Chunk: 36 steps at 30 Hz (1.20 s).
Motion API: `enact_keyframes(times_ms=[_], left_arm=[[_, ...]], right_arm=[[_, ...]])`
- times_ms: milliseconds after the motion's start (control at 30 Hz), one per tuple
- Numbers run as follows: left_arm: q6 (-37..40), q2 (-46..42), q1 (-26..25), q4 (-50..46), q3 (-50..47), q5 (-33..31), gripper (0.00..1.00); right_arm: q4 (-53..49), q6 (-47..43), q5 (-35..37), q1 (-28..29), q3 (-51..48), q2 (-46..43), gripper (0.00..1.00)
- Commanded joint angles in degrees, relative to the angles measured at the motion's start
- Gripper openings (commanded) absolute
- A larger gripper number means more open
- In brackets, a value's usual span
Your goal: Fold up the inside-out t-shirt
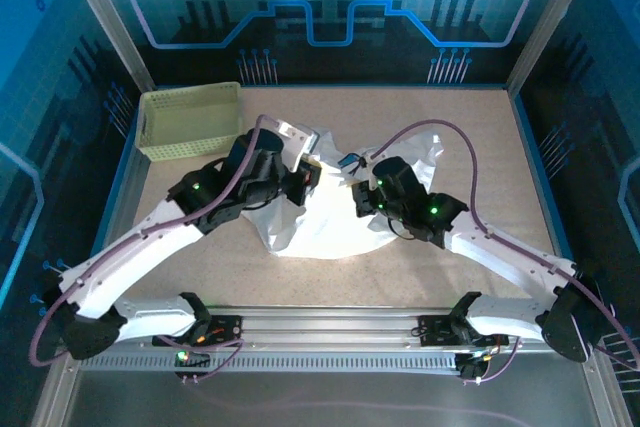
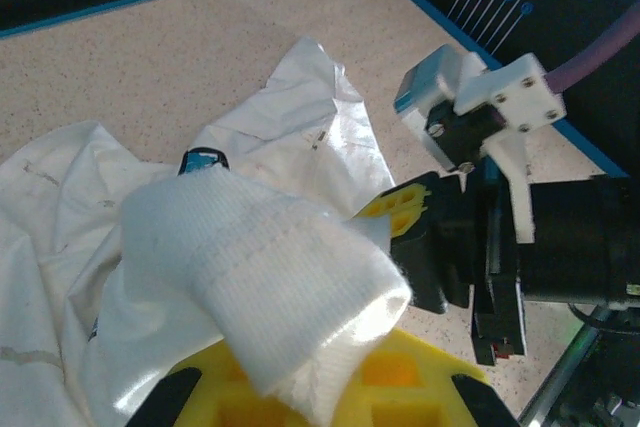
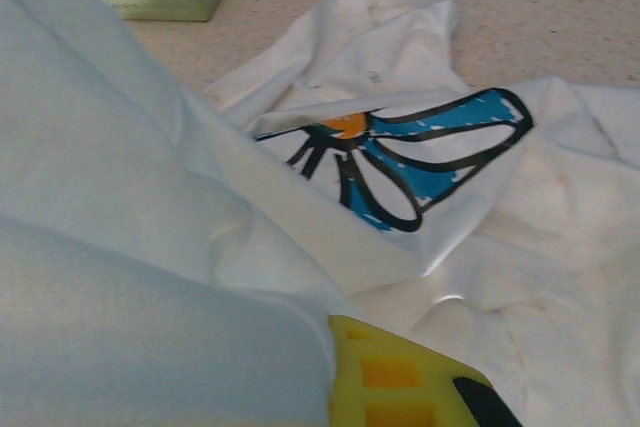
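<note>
You have one white soft cloth t-shirt [image 1: 325, 232], crumpled at the centre of the speckled tan table [image 1: 505, 127]. Its heap runs roughly left to right beneath both arms. The left gripper [image 1: 308, 179] is clamped on a fold of it. The right gripper [image 1: 360, 195], just beside it, appears closed on cloth too. The left gripper sits higher. One pale yellow-green lattice plastic basket [image 1: 190, 122] stands well apart, at the far left.

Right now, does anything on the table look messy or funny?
Yes: the t-shirt lies crumpled in a heap in the middle, not flat. Both the left gripper and right gripper are pinching bunched cloth, and its blue print is partly tucked under a fold. The basket sits upright at the far left.
</note>
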Motion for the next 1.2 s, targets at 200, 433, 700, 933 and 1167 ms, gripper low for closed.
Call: enact_keyframes(times_ms=[200,433,700,933,1167], left_arm=[[-7.2,13.9,0.2,-6.8,10.2,1.0,0.00],[-13.5,16.2,0.2,-2.6,10.0,8.7,0.09],[-19.4,15.9,0.1,2.0,7.6,14.9,0.18],[-19.8,13.4,2.2,1.2,5.1,11.0,0.26],[-18.4,3.7,4.5,4.5,-8.8,2.6,0.41]], right_arm=[[6.0,-0.4,-3.4,3.3,-7.9,-9.8,0.63],[15.7,0.9,-1.4,7.0,-9.2,-6.8,0.78],[25.5,6.0,3.8,7.3,-9.7,-1.0,0.71],[20.8,8.9,9.4,6.4,-9.2,-0.1,0.13],[16.0,14.5,2.8,0.3,-14.2,-4.2,0.00]])
